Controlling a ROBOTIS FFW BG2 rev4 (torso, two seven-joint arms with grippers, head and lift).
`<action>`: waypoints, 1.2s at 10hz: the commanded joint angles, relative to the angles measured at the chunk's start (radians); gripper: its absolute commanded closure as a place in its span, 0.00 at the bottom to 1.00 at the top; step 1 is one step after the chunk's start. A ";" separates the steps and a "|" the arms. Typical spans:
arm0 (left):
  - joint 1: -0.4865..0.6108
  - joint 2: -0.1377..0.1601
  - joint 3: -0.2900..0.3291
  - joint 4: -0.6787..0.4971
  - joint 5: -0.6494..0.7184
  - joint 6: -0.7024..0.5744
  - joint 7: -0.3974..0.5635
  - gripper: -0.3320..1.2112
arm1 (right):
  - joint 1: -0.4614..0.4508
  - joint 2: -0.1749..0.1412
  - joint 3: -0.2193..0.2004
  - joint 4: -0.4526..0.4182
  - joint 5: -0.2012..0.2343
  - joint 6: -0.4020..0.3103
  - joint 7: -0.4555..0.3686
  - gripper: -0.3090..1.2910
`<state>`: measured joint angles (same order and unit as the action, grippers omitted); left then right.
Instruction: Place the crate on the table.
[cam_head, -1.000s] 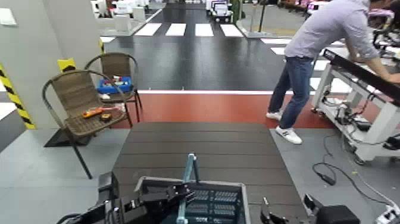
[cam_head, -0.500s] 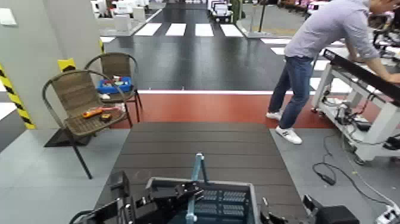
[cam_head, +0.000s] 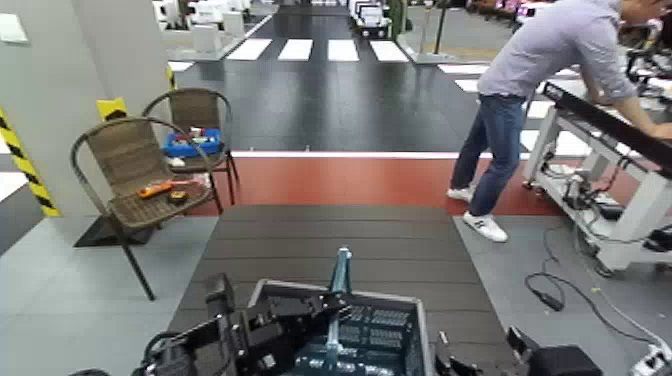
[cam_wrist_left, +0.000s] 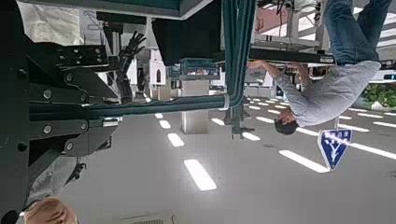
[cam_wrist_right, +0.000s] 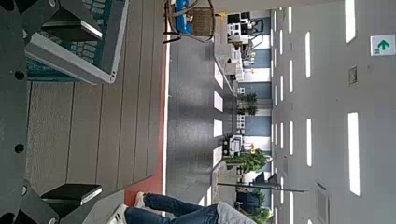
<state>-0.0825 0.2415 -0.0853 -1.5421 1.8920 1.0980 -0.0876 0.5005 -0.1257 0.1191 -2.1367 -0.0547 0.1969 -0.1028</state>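
Observation:
The teal-blue crate (cam_head: 385, 325) with a grey rim is at the near edge of the dark brown slatted table (cam_head: 330, 235); whether it rests on the planks or hangs just above them I cannot tell. Its thin light-blue handle (cam_head: 341, 270) stands upright. My left gripper (cam_head: 325, 303) reaches in from the lower left and is shut on the handle, which also shows in the left wrist view (cam_wrist_left: 238, 56). My right gripper (cam_head: 450, 362) is low at the crate's right, open and empty. The right wrist view shows the crate (cam_wrist_right: 70, 33) and the table planks (cam_wrist_right: 93, 121).
Two wicker chairs (cam_head: 130, 170) stand left of the table, the far one holding a small blue box (cam_head: 192, 143). A person (cam_head: 540, 90) leans over a white-framed workbench (cam_head: 610, 150) at the right. Cables (cam_head: 570, 290) lie on the floor there.
The crate has moved to the right and a little farther over the table, carried by my left gripper. The right arm has stayed put.

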 joint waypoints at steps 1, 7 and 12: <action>-0.072 -0.007 -0.053 0.079 -0.050 -0.029 -0.057 0.99 | -0.007 -0.003 0.004 0.009 -0.007 -0.008 0.000 0.29; -0.233 -0.025 -0.162 0.244 -0.168 -0.124 -0.196 0.99 | -0.017 -0.009 0.010 0.023 -0.027 -0.017 0.002 0.29; -0.347 -0.037 -0.225 0.376 -0.226 -0.173 -0.273 0.99 | -0.025 -0.017 0.016 0.035 -0.040 -0.033 0.003 0.29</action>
<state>-0.4171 0.2066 -0.3051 -1.1794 1.6753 0.9326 -0.3593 0.4763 -0.1423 0.1342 -2.1029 -0.0940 0.1648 -0.0991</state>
